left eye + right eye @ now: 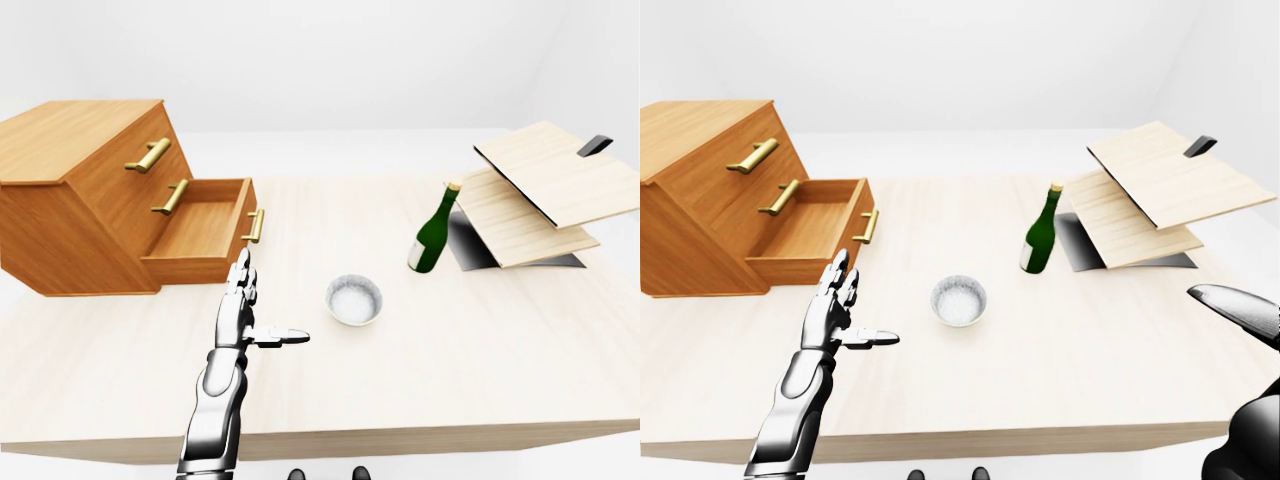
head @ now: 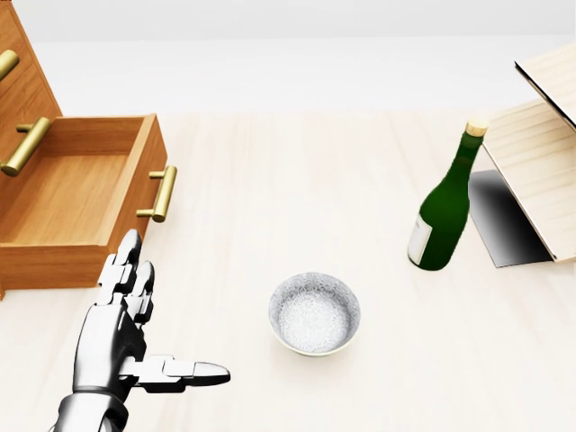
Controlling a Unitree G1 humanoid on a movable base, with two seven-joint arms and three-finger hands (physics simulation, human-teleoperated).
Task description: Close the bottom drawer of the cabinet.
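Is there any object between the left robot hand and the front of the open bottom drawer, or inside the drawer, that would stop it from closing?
Nothing visible does. The left robot hand is open, just below the bottom drawer, with only bare table between them. The drawer looks empty inside. The bowl and bottle stand off to the right.

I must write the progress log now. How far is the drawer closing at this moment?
Nothing looks done: the bottom drawer stands pulled out of the cabinet. In hand: the left hand is open above the table, just below the drawer's corner, not touching it. Left: reach the drawer's front with the brass handle and push it in.
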